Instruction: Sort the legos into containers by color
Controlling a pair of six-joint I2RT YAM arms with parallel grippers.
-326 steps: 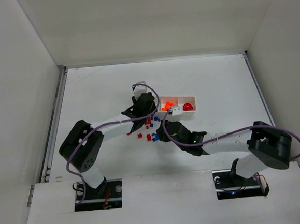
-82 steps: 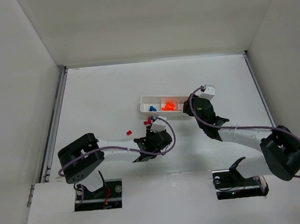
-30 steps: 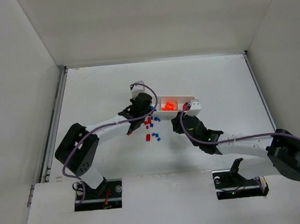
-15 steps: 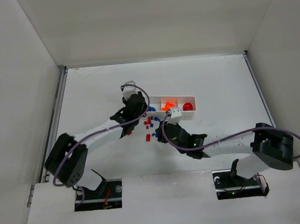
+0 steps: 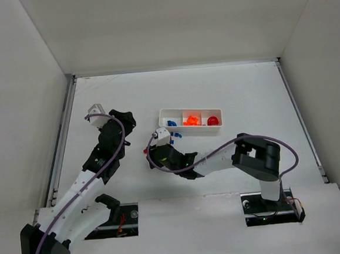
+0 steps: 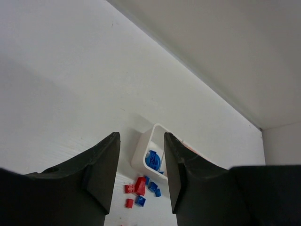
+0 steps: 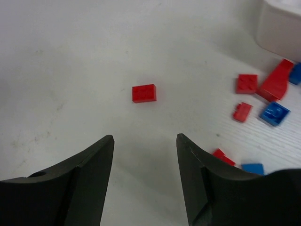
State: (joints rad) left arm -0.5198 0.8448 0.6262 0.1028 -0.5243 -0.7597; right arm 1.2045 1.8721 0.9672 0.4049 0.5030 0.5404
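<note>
The white tray (image 5: 219, 112) of three containers lies mid-table, holding blue (image 5: 171, 123), orange (image 5: 189, 121) and red (image 5: 212, 121) legos. My left gripper (image 5: 127, 120) is open and empty, left of the tray; in its wrist view (image 6: 141, 136) the tray's blue compartment (image 6: 153, 159) and loose red and blue legos (image 6: 137, 186) lie far ahead. My right gripper (image 5: 152, 159) (image 7: 146, 137) is open and empty above the table. A single red brick (image 7: 144, 92) lies just ahead of it. More loose red (image 7: 275, 84) and blue (image 7: 274, 113) legos sit to its right.
The right arm lies across the table below the tray (image 7: 282, 28) and hides most of the loose pile; a few blue pieces (image 5: 175, 136) show beside it. Tall white walls (image 5: 13, 86) enclose the table on three sides.
My left arm has swung back to the left, away from the tray. My right gripper has moved left past the pile and opened wide.
</note>
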